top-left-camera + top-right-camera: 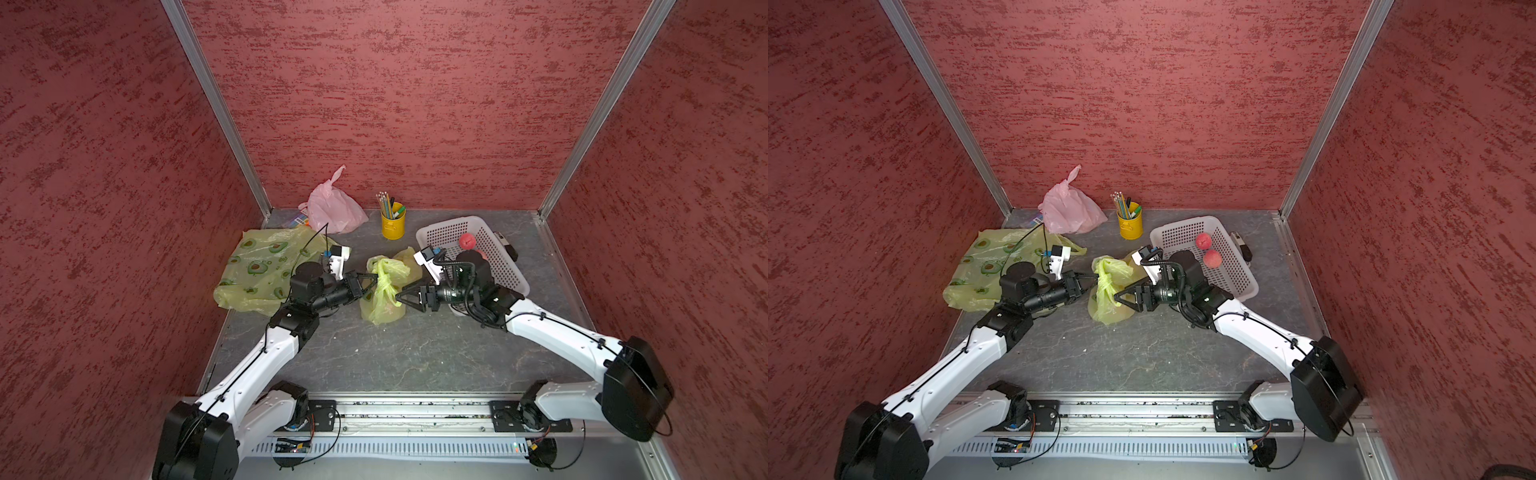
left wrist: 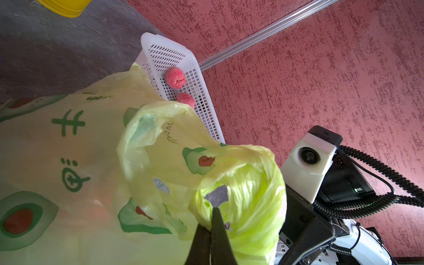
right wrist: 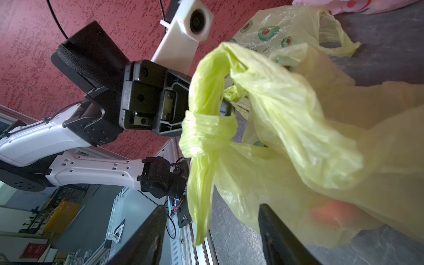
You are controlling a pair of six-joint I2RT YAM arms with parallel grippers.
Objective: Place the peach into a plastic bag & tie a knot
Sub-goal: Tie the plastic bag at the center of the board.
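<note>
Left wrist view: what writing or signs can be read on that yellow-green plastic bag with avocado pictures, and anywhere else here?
"avo" (uncertain, seen turned): small green script on the yellow-green avocado-print plastic bag.
Unreadable to me: the larger green character-like marks on the same bag.
Too blurred: the red sign in the room behind, right wrist view.
No text visible: yellow metal pencil cup, white plastic basket.

walls [image 1: 415, 104]: red, mottled rough texture, three sides | corner posts [image 1: 216, 108]: aluminium | floor [image 1: 395, 353]: grey, veined | light: even
</note>
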